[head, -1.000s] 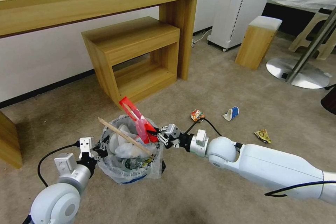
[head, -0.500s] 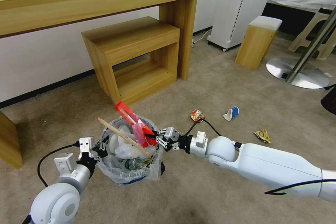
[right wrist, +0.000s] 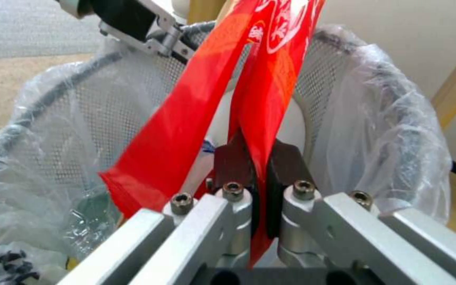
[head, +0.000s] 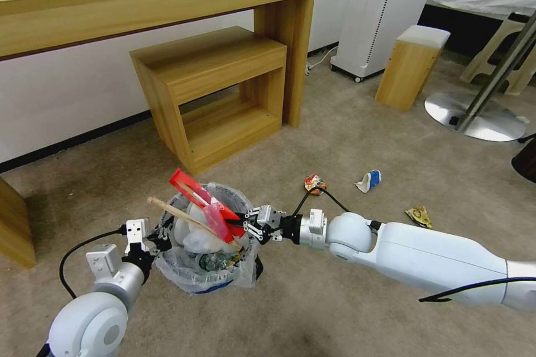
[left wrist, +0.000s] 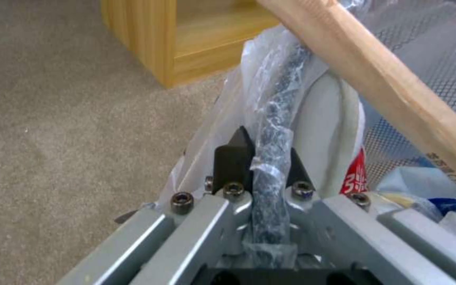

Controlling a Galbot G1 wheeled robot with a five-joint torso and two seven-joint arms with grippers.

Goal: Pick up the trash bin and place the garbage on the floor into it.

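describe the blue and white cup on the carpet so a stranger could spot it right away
Start at the small wooden stool with the white top, then come toward the robot across the beige carpet. The crushed paper cup lies there, blue and white, between an orange packet and a yellow packet.

white wall (head: 67,89), wooden desk (head: 139,0), beige carpet (head: 346,139)

I see glossy red film, a red wrapper (right wrist: 259,63), pinched between my right gripper (right wrist: 259,166)'s matt dark pads. My left gripper (left wrist: 262,158), brushed metal, clamps the trash bin (head: 207,245)'s crinkly translucent plastic-lined mesh rim; beside it lies a smooth, printed wooden stick (left wrist: 376,79)
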